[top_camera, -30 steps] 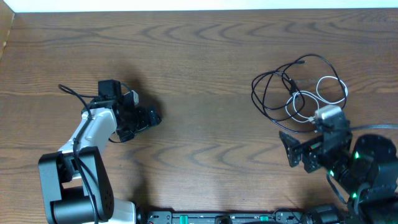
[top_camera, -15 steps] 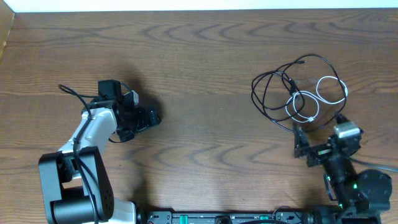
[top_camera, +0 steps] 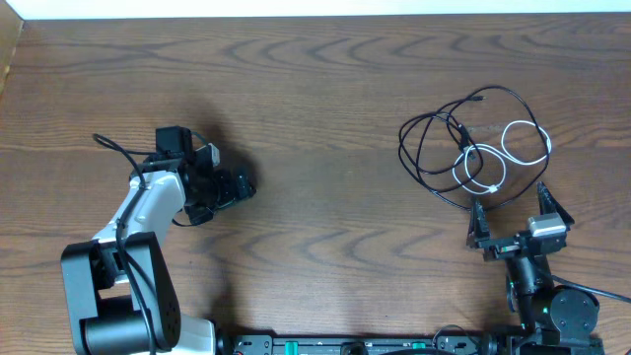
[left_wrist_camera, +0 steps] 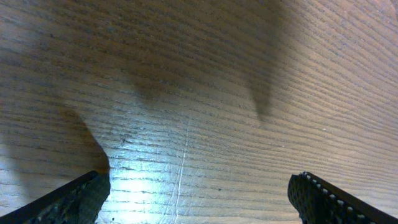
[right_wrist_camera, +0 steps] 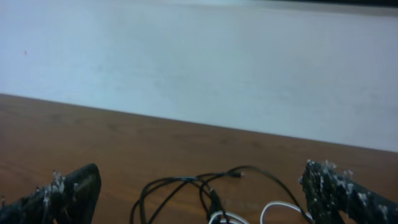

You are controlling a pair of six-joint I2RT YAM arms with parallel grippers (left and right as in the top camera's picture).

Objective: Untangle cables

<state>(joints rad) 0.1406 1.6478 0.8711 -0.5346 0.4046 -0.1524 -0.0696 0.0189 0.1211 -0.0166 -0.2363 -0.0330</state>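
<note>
The black cable (top_camera: 402,146) lies in loose loops at the right of the table. The shorter white cable (top_camera: 548,146) is coiled through its right side, and the two overlap. My right gripper (top_camera: 511,209) is open and empty. It sits just in front of the tangle, pointing at it and apart from it. In the right wrist view the black cable (right_wrist_camera: 180,183) and the white cable (right_wrist_camera: 280,208) lie between and beyond the open fingers (right_wrist_camera: 199,202). My left gripper (top_camera: 237,185) is open and empty over bare wood at the left, as the left wrist view (left_wrist_camera: 199,199) shows.
The wooden table (top_camera: 325,118) ends at a pale wall along the back (right_wrist_camera: 199,62). The left arm's own thick black cable (top_camera: 113,148) loops beside its wrist. The arm bases stand at the front edge.
My right arm has swung round. Its gripper now faces the cable tangle with fingers spread. The left arm and the cables have not moved.
</note>
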